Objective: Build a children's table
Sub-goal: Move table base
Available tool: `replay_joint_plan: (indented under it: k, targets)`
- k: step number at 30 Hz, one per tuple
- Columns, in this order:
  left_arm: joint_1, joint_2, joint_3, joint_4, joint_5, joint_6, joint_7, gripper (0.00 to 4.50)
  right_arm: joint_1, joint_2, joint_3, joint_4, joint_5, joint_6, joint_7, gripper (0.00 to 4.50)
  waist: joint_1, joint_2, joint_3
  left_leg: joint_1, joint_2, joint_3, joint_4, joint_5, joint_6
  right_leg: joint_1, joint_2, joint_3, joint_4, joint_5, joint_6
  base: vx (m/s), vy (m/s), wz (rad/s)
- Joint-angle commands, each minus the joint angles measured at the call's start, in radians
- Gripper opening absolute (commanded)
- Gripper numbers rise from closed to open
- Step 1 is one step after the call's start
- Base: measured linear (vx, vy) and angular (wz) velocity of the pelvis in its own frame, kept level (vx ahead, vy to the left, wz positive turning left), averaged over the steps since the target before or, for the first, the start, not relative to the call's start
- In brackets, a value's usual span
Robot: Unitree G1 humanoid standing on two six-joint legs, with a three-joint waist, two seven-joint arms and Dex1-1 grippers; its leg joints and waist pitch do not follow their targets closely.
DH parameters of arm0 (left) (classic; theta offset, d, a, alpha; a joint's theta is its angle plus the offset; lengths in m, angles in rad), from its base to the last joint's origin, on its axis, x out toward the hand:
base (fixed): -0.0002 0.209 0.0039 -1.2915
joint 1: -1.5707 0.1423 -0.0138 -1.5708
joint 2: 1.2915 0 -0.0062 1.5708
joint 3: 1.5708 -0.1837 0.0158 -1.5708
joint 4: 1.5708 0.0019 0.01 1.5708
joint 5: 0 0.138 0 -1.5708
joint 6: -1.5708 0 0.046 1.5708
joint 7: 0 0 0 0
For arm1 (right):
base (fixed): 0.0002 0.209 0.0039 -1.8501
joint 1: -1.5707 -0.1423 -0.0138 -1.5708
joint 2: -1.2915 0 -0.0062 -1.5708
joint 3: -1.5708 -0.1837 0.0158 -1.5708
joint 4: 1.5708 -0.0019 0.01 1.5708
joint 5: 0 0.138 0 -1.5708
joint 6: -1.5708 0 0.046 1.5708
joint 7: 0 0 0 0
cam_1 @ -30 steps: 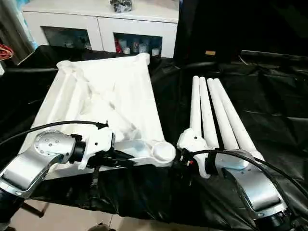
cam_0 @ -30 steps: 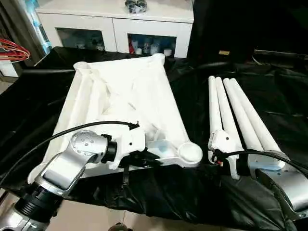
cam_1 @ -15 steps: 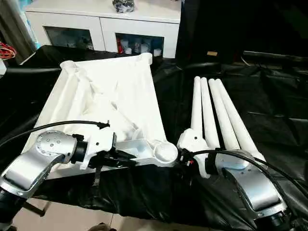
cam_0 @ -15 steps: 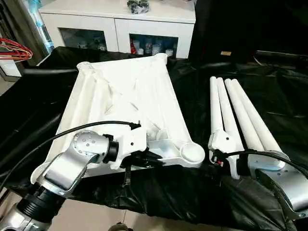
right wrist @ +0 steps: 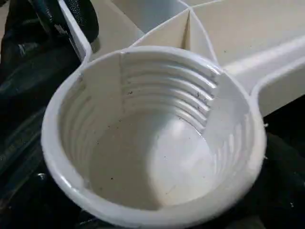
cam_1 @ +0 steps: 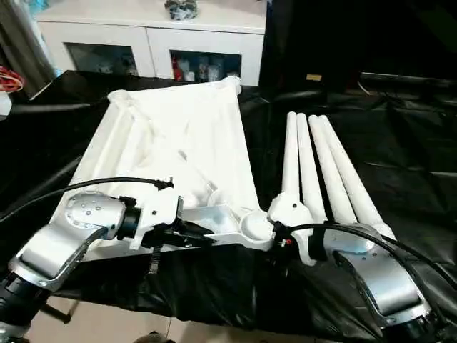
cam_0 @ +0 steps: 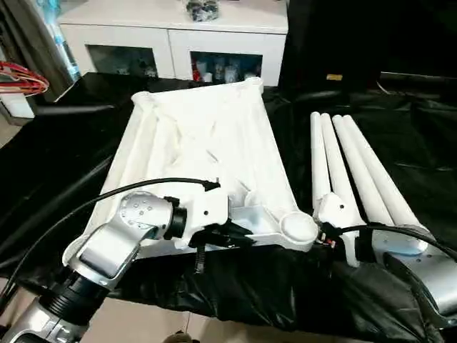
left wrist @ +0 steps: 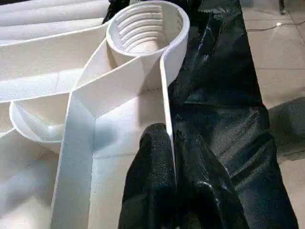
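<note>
- Left wrist view: the left gripper (left wrist: 170, 143) has its two black fingers (left wrist: 150, 157) pinched together on the thin near edge wall of the tabletop (cam_0: 207, 143), just short of the threaded corner socket (left wrist: 145, 28).
- That tabletop lies upside down, ribs up, on the black cloth (cam_0: 400, 93), left of centre, with its far end toward the white cabinet (cam_0: 171, 36).
- Four legs (cam_0: 350, 164) lie side by side on the cloth to the right of the top, thick ends toward the robot.
- Near the right corner, the right gripper (cam_0: 325, 229) sits between the socket and the legs' near ends; its jaws stand wide apart and hold nothing, and its wrist camera looks straight into the socket (right wrist: 157, 143).
- My guess at the step: the left arm is sliding the top to the right, and no leg is fitted yet.
- Next, I'd say, the left gripper will open and let go of the top.
</note>
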Motion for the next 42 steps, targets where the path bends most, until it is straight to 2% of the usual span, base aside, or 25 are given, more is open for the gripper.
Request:
replay_joint_plan:
  k: [1, 6, 7, 10, 11, 17, 27, 30, 37, 39, 42]
  targets:
    - [-0.039, 0.009, 0.004, -0.016, 0.01, -0.071, -0.016, 0.02, -0.002, -0.009, -0.027, 0.002, -0.013, -0.004, -0.019, 4.5, -0.005, -0.01, -0.067, 0.0, 0.045, -0.015, -0.075, -0.115, 0.044, 0.056, -0.076, 0.052, -0.074, -0.234, -0.187, 0.0, 0.0, 0.0]
    - [-0.043, 0.034, 0.013, 0.055, 0.064, -0.123, 0.015, 0.02, -0.011, -0.004, -0.018, 0.01, -0.017, -0.007, -0.02, 4.5, -0.01, -0.009, -0.067, 0.0, 0.045, -0.016, -0.075, -0.114, 0.046, 0.054, -0.076, 0.051, -0.074, -0.249, -0.177, 0.0, 0.0, 0.0]
    - [-0.044, 0.04, 0.011, 0.063, 0.071, -0.13, 0.015, 0.02, -0.012, -0.003, -0.017, 0.011, -0.017, -0.007, -0.021, 4.5, -0.012, -0.012, -0.067, -0.002, 0.044, -0.017, -0.075, -0.11, 0.047, 0.056, -0.077, 0.051, -0.074, -0.245, -0.175, 0.0, 0.0, 0.0]
    - [-0.053, 0.056, 0.016, 0.092, 0.096, -0.163, 0.026, 0.02, -0.016, -0.001, -0.012, 0.014, -0.019, -0.008, -0.021, 4.5, -0.014, -0.009, -0.067, -0.001, 0.044, -0.017, -0.076, -0.107, 0.047, 0.055, -0.077, 0.051, -0.072, -0.244, -0.172, 0.0, 0.0, 0.0]
    - [-0.058, 0.064, 0.02, 0.101, 0.107, -0.175, 0.033, 0.02, -0.016, 0.0, -0.011, 0.013, -0.019, -0.009, -0.02, 4.5, -0.015, -0.011, -0.068, -0.002, 0.045, -0.018, -0.076, -0.102, 0.047, 0.055, -0.078, 0.051, -0.071, -0.238, -0.174, 0.0, 0.0, 0.0]
    - [-0.091, 0.11, 0.041, 0.13, 0.168, -0.225, 0.06, 0.02, -0.012, 0.003, -0.005, 0.011, -0.021, -0.009, -0.021, 4.5, -0.012, -0.008, -0.073, 0.0, 0.047, -0.016, -0.072, -0.069, 0.056, 0.054, -0.078, 0.052, -0.06, -0.154, -0.205, 0.0, 0.0, 0.0]
    - [-0.08, 0.175, 0.097, 0.105, 0.193, -0.211, 0.088, 0.02, -0.008, 0.004, 0.003, 0.012, -0.021, -0.011, -0.023, 4.5, -0.014, -0.006, -0.07, -0.002, 0.047, -0.015, -0.073, -0.082, 0.052, 0.054, -0.079, 0.051, -0.058, -0.151, -0.216, 0.0, 0.0, 0.0]
    - [-0.06, 0.194, 0.115, 0.08, 0.196, -0.187, 0.11, 0.02, -0.009, 0.008, 0.005, 0.015, -0.026, -0.013, -0.02, 4.5, -0.014, -0.009, -0.071, -0.003, 0.047, -0.015, -0.073, -0.079, 0.051, 0.055, -0.08, 0.051, -0.056, -0.146, -0.218, 0.0, 0.0, 0.0]
    - [-0.035, 0.195, 0.109, 0.087, 0.212, -0.163, 0.144, 0.02, -0.012, 0.007, 0.009, 0.02, -0.028, -0.016, -0.017, 4.5, -0.017, -0.01, -0.07, -0.003, 0.047, -0.015, -0.072, -0.076, 0.054, 0.054, -0.079, 0.052, -0.056, -0.14, -0.221, 0.0, 0.0, 0.0]
    - [-0.027, 0.178, 0.092, 0.112, 0.257, -0.127, 0.188, 0.02, -0.015, 0.006, 0.009, 0.024, -0.03, -0.019, -0.015, 4.5, -0.021, -0.011, -0.069, -0.003, 0.047, -0.014, -0.072, -0.077, 0.055, 0.055, -0.079, 0.052, -0.057, -0.14, -0.222, 0.0, 0.0, 0.0]
    - [-0.023, 0.169, 0.083, 0.121, 0.273, -0.119, 0.2, 0.02, -0.016, 0.006, 0.009, 0.027, -0.032, -0.021, -0.014, 4.5, -0.026, -0.014, -0.069, -0.006, 0.045, -0.015, -0.073, -0.082, 0.055, 0.057, -0.079, 0.052, -0.059, -0.153, -0.218, 0.0, 0.0, 0.0]
